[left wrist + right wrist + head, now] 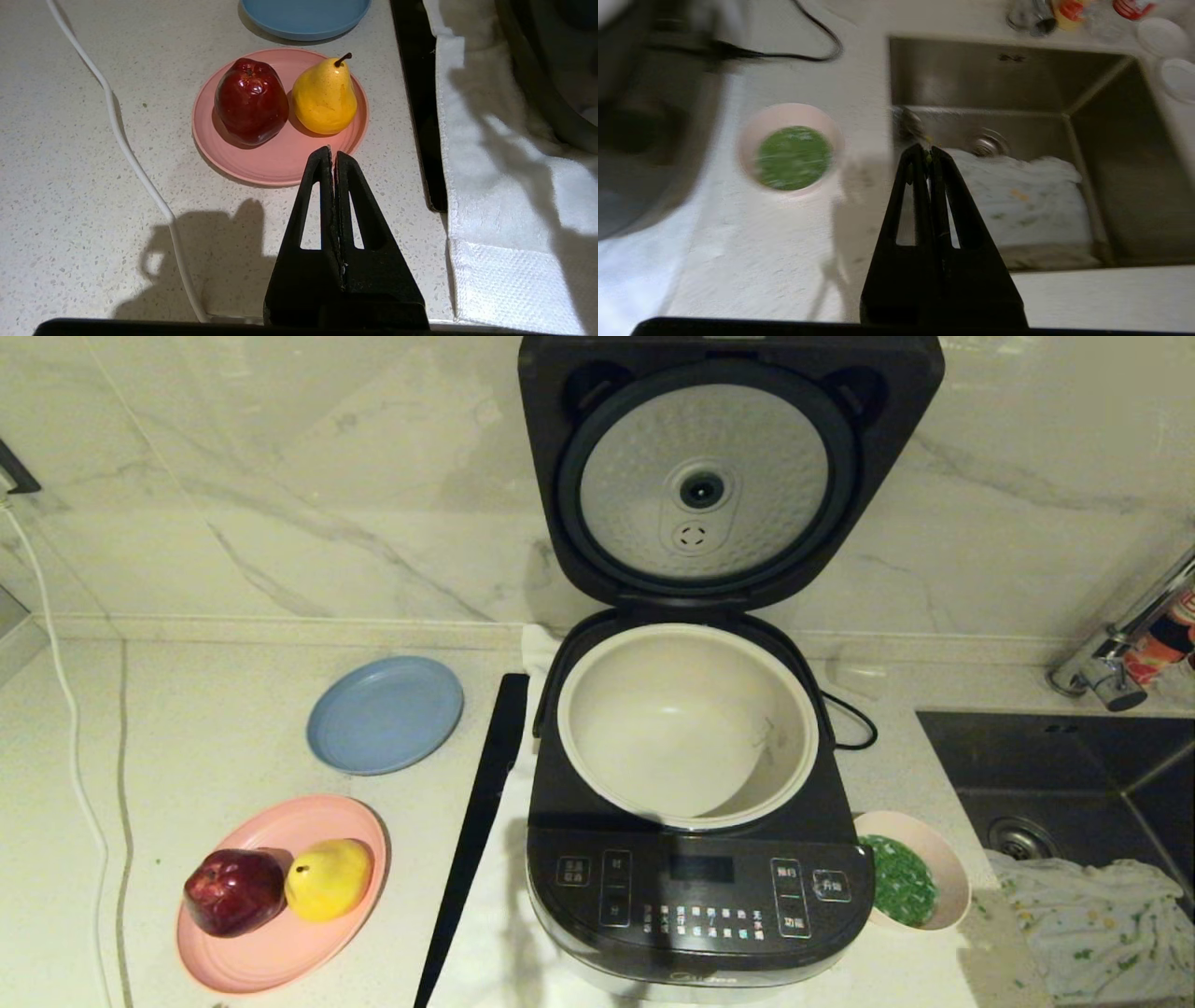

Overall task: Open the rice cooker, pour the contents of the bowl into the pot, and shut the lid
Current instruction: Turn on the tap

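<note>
The dark rice cooker (700, 887) stands in the middle of the counter with its lid (719, 476) raised upright, the dimpled silver disc facing me. Its cream-white pot (688, 723) looks empty. The small pale pink bowl (943, 873) sits on the counter against the cooker's right front corner, full of green bits (898, 879) (794, 157). Neither arm shows in the head view. My right gripper (927, 151) is shut and hangs above the counter beside the sink, to the right of the bowl (791, 147). My left gripper (332, 151) is shut, above the counter near the pink plate.
A pink plate (280, 943) (275, 163) holds a red apple (233, 891) and a yellow pear (329, 879). A blue plate (385, 714) lies behind it. A black strip (476, 831) and white towel (504, 196) flank the cooker. The sink (1074, 775) with a cloth (1092, 915) is at right.
</note>
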Available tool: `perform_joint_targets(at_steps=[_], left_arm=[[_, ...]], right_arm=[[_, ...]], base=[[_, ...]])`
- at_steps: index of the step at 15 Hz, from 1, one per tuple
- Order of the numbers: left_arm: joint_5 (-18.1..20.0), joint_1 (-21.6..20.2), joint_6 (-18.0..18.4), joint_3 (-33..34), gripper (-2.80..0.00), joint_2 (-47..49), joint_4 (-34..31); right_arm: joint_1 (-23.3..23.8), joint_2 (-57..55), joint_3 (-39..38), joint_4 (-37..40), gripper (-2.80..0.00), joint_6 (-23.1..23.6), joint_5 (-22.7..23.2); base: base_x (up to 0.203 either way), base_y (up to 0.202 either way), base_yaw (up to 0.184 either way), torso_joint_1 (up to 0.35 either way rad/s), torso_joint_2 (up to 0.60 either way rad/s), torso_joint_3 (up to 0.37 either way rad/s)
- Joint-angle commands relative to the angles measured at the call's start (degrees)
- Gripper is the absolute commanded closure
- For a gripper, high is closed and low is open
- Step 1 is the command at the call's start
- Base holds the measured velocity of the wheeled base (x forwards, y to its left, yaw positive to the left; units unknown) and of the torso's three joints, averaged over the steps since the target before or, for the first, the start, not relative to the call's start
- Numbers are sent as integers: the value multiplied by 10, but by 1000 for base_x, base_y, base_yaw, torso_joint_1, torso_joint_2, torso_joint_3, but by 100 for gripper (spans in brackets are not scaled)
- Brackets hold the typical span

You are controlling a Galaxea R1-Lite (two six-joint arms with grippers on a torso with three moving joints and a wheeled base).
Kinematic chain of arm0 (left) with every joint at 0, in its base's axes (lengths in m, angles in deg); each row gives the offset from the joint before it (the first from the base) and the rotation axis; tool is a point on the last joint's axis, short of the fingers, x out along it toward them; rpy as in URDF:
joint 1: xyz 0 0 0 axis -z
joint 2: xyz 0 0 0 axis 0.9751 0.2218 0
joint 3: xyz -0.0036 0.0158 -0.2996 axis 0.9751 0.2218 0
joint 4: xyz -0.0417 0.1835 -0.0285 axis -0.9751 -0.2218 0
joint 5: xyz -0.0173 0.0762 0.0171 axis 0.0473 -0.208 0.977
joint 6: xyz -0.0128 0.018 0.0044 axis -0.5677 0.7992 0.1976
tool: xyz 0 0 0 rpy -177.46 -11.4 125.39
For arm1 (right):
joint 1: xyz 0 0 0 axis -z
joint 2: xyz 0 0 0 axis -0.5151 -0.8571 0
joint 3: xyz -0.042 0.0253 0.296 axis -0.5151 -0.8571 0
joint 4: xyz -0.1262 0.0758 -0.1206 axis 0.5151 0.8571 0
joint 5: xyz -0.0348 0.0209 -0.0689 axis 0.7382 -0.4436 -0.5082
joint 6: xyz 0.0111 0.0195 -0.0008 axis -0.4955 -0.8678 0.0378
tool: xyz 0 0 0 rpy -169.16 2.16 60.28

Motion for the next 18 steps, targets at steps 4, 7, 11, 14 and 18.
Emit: perform_joint_targets(at_steps=[4,7,11,14,18], left_arm=[[0,0,0,0,0,0,0],[0,0,0,0,0,0,0],[0,0,0,0,0,0,0],[0,0,0,0,0,0,0],[0,0,0,0,0,0,0]], right_arm=[[6,-352,102,-99,0,22,-110],[5,-509,171,-171,0,26,-205],[8,-674,250,-293,0,45,-303],[28,-749,287,-344,0,54,-319],[58,-822,303,-460,0,103,-321]], base=[[0,0,0,0,0,0],[0,0,0,0,0,0],[0,0,0,0,0,0],[0,0,0,0,0,0],[0,0,0,0,0,0]])
